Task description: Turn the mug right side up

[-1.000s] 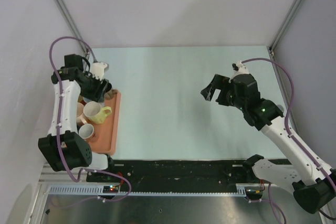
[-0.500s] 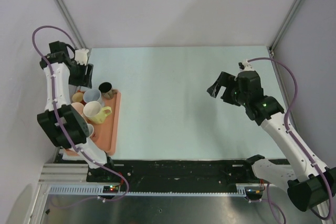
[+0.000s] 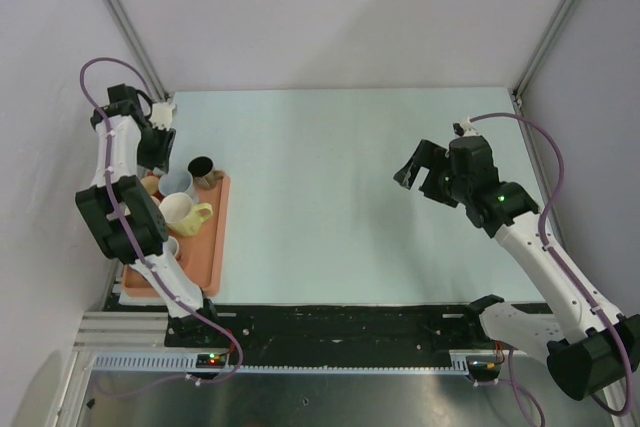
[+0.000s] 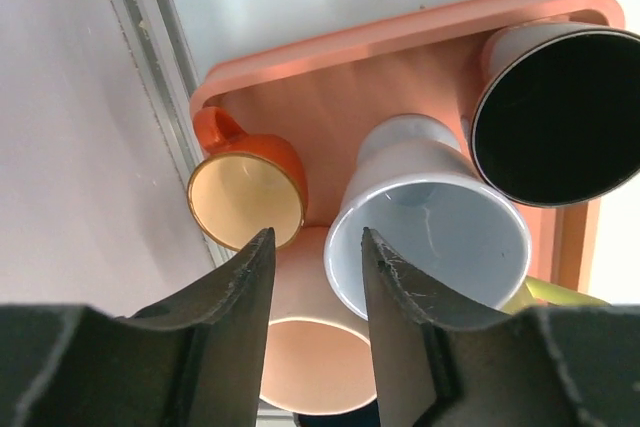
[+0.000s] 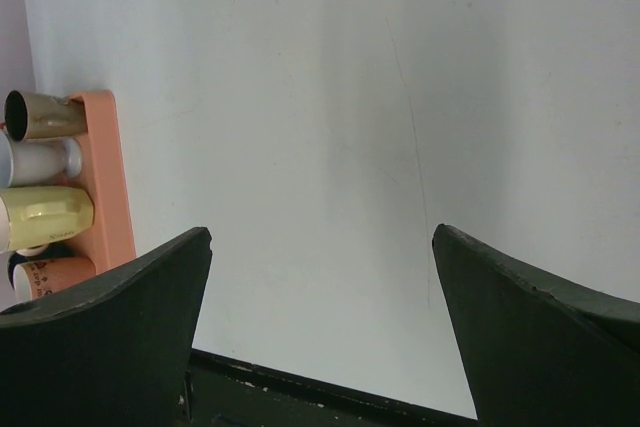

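Note:
Several mugs stand on an orange tray [image 3: 214, 239] at the left. A dark mug [image 3: 202, 168] is at its far corner, then a pale blue mug [image 3: 178, 184] and a yellow mug [image 3: 180, 212]. In the left wrist view the dark mug [image 4: 555, 117], pale blue mug [image 4: 430, 237], orange mug [image 4: 245, 197] and peach mug [image 4: 305, 347] all show open mouths facing up. My left gripper [image 4: 317, 237] is open and empty, above the tray's far left end [image 3: 154, 153]. My right gripper [image 3: 415, 172] is open and empty over bare table [image 5: 322, 235].
The tray's far rim [image 4: 330, 42] lies close to the left wall and a metal rail [image 4: 150, 57]. The right wrist view shows the tray's edge [image 5: 108, 177] and the mugs side on. A black strip [image 3: 340, 322] runs along the table's near edge.
My left arm has pulled back from over the dark mug toward the far left corner, leaving that mug standing uncovered. My right gripper has shifted slightly right.

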You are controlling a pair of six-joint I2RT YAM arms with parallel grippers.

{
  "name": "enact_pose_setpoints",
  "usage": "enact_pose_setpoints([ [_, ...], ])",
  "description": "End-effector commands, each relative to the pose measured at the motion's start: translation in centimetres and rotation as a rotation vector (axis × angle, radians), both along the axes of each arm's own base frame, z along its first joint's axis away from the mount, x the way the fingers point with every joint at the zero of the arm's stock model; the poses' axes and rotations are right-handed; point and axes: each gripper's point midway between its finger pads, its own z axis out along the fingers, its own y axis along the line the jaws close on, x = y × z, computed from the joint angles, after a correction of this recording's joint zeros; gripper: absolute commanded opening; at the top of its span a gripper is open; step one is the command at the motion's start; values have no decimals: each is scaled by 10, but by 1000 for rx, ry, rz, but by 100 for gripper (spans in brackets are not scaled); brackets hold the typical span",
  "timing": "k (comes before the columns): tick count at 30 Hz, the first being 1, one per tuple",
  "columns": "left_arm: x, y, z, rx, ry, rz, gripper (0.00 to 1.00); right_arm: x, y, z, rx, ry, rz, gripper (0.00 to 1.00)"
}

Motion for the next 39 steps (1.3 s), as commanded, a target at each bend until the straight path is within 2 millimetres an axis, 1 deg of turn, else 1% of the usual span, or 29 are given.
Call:
enact_pose_setpoints([
  [1,5,11,-8,45,-5,-20,42,0,-5,11,1,-29,-30,98],
  [4,3,9,-18,38,10,-32,38,0,-7,12,-5,-39,-37,98],
  [9,-2,5,-26,19,24,-47,36,0,-10,13,-9,-41,-42,98],
  [10,-2,5,-28,22,27,-48,34,0,-10,13,-10,-41,-43,98],
  [12,-1,8,-30,39,28,-44,26,0,-10,12,-13,-40,-42,98],
  [13,0,10,-30,46,27,-42,22,0,-10,12,-15,-40,-42,98],
  [15,2,12,-27,55,14,-40,16,-1,-11,12,-16,-42,-44,98],
  [21,11,25,-19,94,-19,-34,7,-3,-19,10,-45,-39,-61,98],
  [24,16,31,-17,105,-32,-26,3,-4,-25,7,-64,-27,-76,98],
  [29,21,42,-18,114,-35,-7,1,-5,-32,4,-77,-19,-90,98],
  [32,21,44,-18,112,-39,-5,1,-5,-36,3,-78,-20,-99,98],
  [34,20,43,-20,110,-35,-12,6,-5,-43,1,-85,-14,-119,99],
  [35,19,43,-22,108,-31,-14,9,-6,-49,-3,-94,1,-146,99],
  [37,17,44,-24,112,-21,-17,18,-7,-67,-10,-121,38,-228,99],
  [39,15,44,-24,116,-18,-18,26,-10,-91,-18,-146,82,-328,99],
])
